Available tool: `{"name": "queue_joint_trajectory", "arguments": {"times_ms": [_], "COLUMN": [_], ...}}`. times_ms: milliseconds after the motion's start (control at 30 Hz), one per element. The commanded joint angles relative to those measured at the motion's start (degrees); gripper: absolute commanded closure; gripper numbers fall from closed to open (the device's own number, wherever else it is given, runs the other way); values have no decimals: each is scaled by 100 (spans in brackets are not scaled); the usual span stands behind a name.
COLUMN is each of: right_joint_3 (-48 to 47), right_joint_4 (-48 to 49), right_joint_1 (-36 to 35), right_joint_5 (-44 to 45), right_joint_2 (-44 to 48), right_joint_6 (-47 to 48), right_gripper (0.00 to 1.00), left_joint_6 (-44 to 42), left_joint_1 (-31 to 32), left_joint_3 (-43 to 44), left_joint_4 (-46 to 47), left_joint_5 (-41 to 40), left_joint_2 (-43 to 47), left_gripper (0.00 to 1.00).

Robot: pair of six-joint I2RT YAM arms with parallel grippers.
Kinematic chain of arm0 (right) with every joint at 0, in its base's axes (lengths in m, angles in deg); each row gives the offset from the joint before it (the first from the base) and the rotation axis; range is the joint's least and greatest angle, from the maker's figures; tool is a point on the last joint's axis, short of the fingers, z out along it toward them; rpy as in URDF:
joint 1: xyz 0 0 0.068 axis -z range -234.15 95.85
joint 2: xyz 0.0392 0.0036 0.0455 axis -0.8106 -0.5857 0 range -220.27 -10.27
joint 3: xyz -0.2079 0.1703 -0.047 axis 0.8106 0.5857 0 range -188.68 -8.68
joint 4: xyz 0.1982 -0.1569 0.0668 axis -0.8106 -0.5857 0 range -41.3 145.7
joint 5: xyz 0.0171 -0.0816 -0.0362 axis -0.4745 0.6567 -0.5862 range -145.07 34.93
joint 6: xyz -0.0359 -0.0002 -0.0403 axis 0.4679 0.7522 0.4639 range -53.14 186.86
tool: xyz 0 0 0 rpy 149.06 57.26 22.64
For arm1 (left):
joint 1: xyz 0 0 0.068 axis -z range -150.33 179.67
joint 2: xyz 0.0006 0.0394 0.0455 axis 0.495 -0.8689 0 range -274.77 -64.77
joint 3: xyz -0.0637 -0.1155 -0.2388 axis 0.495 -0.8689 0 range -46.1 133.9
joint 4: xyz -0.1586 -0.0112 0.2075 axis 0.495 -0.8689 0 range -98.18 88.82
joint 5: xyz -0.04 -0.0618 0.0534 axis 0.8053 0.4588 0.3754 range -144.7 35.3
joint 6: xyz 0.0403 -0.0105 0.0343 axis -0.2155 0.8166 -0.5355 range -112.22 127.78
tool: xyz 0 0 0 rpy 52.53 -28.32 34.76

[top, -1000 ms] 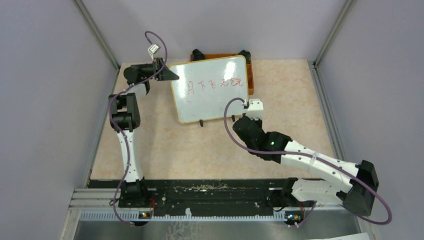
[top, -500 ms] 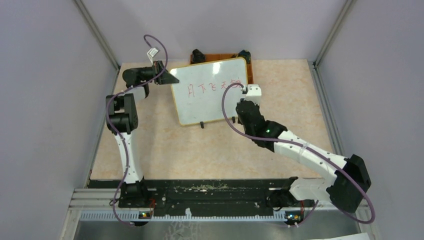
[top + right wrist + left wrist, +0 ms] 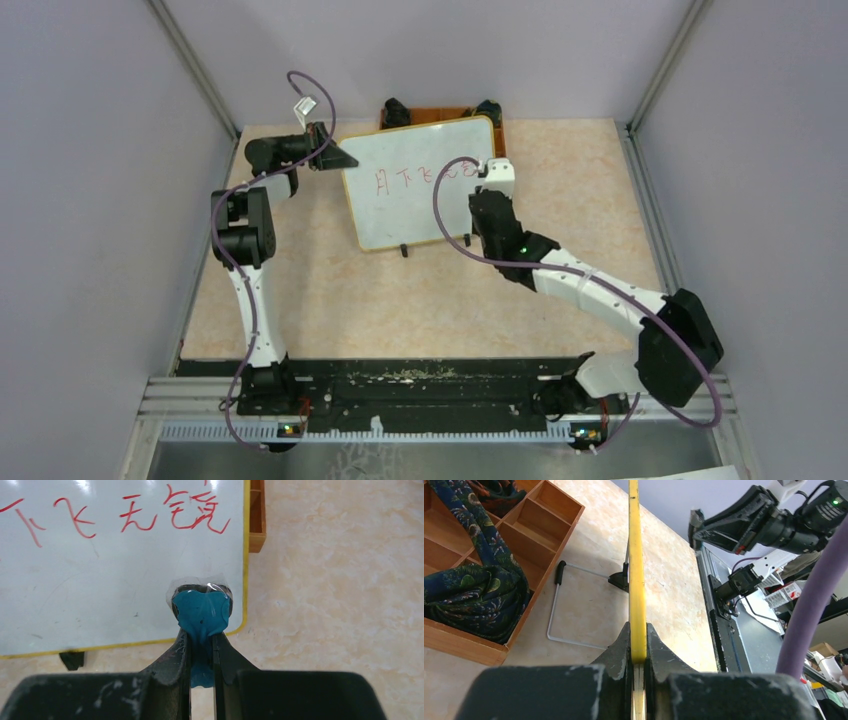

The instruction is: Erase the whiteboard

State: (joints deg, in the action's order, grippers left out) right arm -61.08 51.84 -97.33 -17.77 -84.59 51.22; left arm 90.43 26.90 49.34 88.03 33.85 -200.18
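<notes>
Whiteboard (image 3: 420, 190): you have one, propped at the far middle of the table (image 3: 400, 290), bearing red characters (image 3: 175, 510). Your left gripper (image 3: 638, 640) pinches its edge. Your right gripper (image 3: 201, 635) clamps one blue pad (image 3: 201, 611), visible only from that wrist.

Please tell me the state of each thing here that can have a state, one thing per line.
whiteboard: standing, red writing not erased.
left gripper: shut on the whiteboard's edge.
right gripper: shut on the blue pad.
blue pad: gripped, in front of the whiteboard's lower right part; contact unclear.
tray: holds a dark patterned cloth.
</notes>
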Motion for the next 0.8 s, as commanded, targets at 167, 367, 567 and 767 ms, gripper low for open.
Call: {"name": "queue_joint_trajectory", "arguments": {"times_ms": [167, 367, 567, 767], "right_joint_3": [-236, -1131, -1795, -2273], "right_joint_4": [1961, 1540, 1111, 842], "right_joint_1": [999, 1268, 1277, 1286], "right_joint_5": [-584, -1195, -1409, -1469], "right_joint_2": [-654, -1252, -1593, -1987], "right_joint_6": [717, 877, 1008, 1077], "right_gripper": [100, 100, 100, 100], "left_joint_6": [34, 90, 181, 209], "left_joint_1": [26, 6, -13, -42], "left_joint_3": [-8, 104, 220, 285], "left_joint_4": [1336, 1336, 1336, 1336], "left_joint_5": [1462, 1463, 1463, 1458], "left_joint_2": [97, 34, -24, -96], "left_gripper": [100, 100, 100, 100]}}
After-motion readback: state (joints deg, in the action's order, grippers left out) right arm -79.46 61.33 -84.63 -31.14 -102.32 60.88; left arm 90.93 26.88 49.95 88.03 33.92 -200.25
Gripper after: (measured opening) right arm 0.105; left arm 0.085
